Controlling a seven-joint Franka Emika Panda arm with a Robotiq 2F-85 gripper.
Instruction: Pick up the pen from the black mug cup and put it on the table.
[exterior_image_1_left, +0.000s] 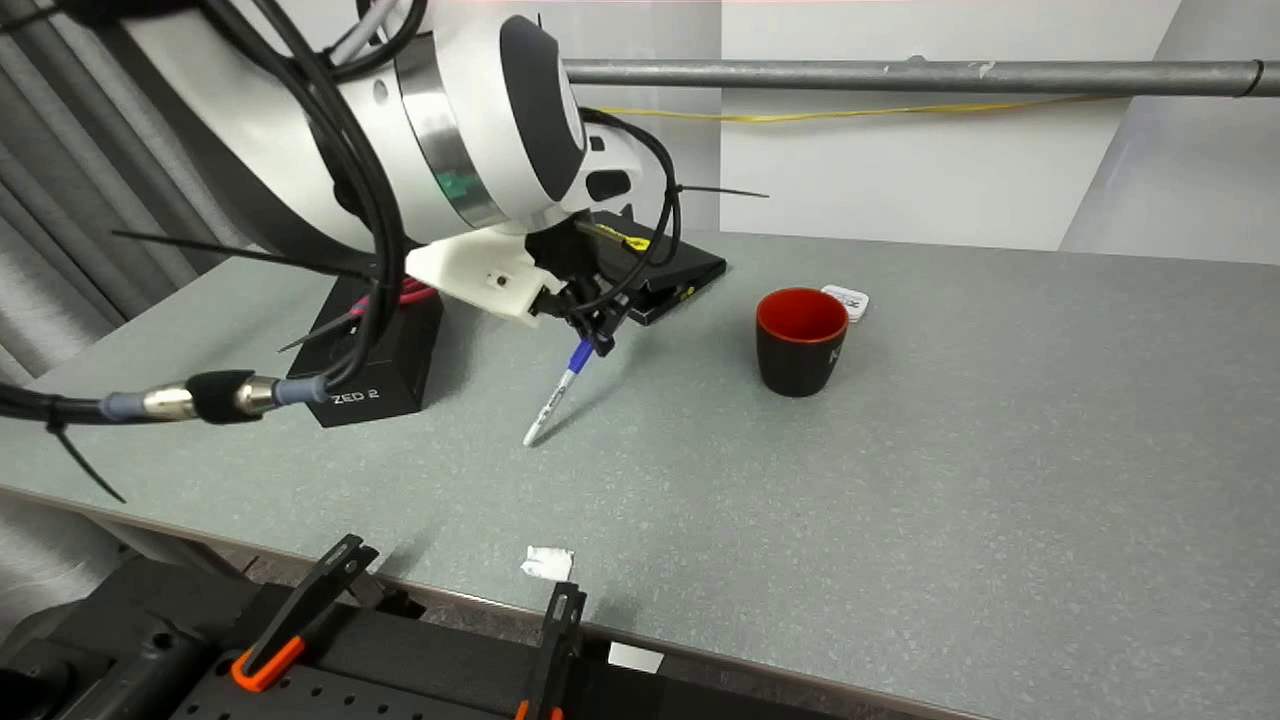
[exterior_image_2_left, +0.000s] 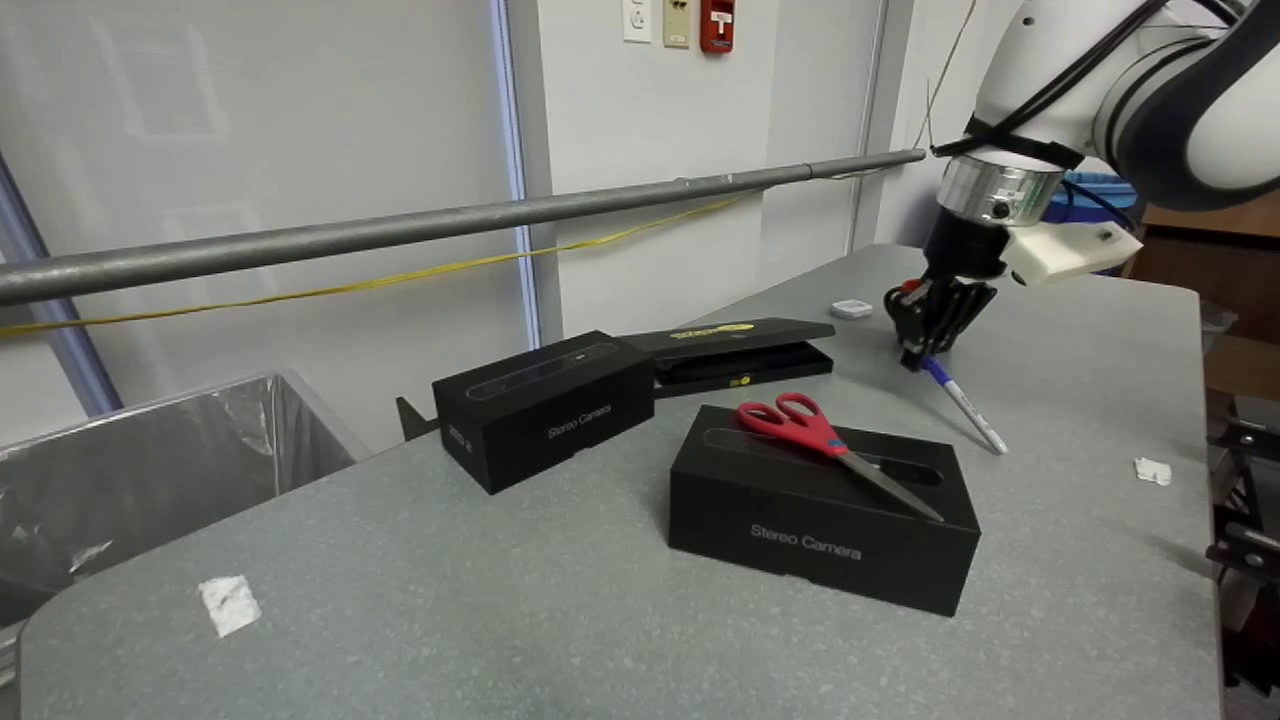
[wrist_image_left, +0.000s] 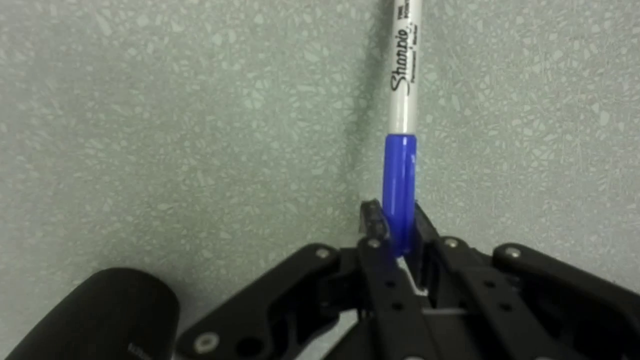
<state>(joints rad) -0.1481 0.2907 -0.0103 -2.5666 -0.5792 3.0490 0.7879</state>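
The pen (exterior_image_1_left: 556, 400), with a blue cap and white barrel, also shows in an exterior view (exterior_image_2_left: 965, 405) and the wrist view (wrist_image_left: 400, 165). My gripper (exterior_image_1_left: 598, 340) is shut on the capped end; its fingertips (wrist_image_left: 395, 220) sit on both sides of the cap. The pen slants down, its white end at or just above the grey table (exterior_image_1_left: 900, 520); contact is unclear. The black mug cup (exterior_image_1_left: 798, 362), red inside, stands upright apart from the gripper. It is partly visible in the wrist view (wrist_image_left: 110, 315) and mostly hidden behind the gripper in an exterior view (exterior_image_2_left: 910, 286).
A black box (exterior_image_2_left: 815, 550) bears red scissors (exterior_image_2_left: 800, 425). Another black box (exterior_image_2_left: 545, 410) and a partly open black case (exterior_image_2_left: 740, 350) stand behind it. A small white item (exterior_image_1_left: 850, 300) lies by the mug. A paper scrap (exterior_image_1_left: 548, 562) lies near the front edge.
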